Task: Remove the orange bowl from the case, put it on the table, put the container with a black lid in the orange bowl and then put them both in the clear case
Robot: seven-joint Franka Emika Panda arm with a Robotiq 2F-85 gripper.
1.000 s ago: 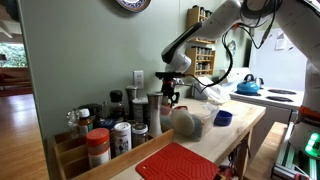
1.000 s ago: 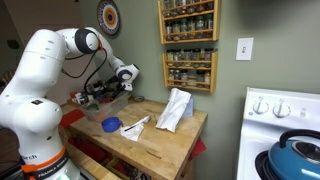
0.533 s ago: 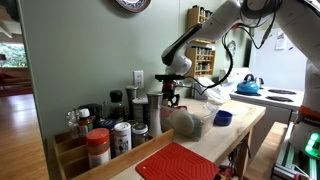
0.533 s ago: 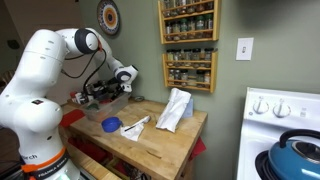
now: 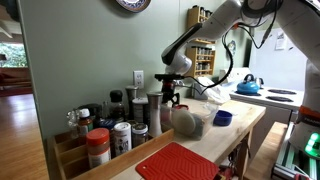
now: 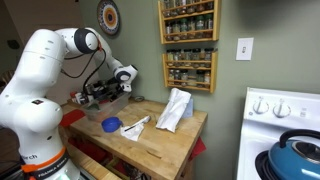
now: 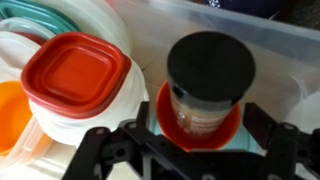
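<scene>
In the wrist view, a container with a black lid stands upright inside the orange bowl. Both sit in the clear case. My gripper is open, directly above them, with one finger on each side of the bowl and apart from its rim. In both exterior views the gripper hangs low over the case at the wall side of the wooden table. The bowl is hidden there.
A red-lidded container, stacked white tubs and an orange item fill the case beside the bowl. On the table are a blue cup, a red mat, spice jars and a white cloth.
</scene>
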